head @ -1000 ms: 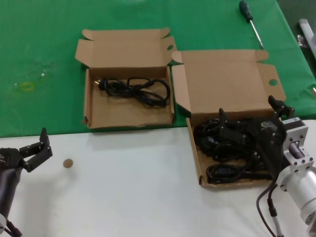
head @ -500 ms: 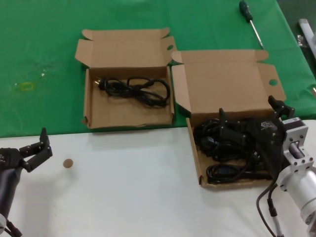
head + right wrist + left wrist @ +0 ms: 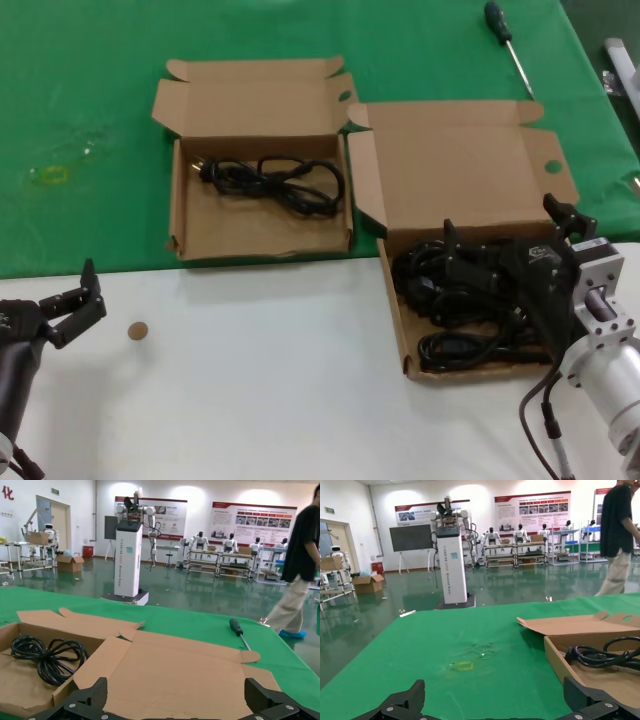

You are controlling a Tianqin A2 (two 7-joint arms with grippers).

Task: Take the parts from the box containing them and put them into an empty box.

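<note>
Nothing has shifted over the last second: our right end effector (image 3: 500, 262) still hangs spread wide over the black coiled power cords (image 3: 455, 300) in the larger brown cardboard box (image 3: 400, 320) near the bench's right edge, gripping nothing, so we judge the pick not yet made. One cord (image 3: 275, 182) lies in the smaller cardboard box (image 3: 178, 210). Our left end effector (image 3: 75, 305) waits open at the left edge. No writing is readable on either box.

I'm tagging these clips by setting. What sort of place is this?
Probably a robotics lab or showroom hall: humanoid robots line shelving along the back wall under display posters, a tall white robot stand sits on a glossy green floor, and a person walks past the green-covered worktable.
</note>
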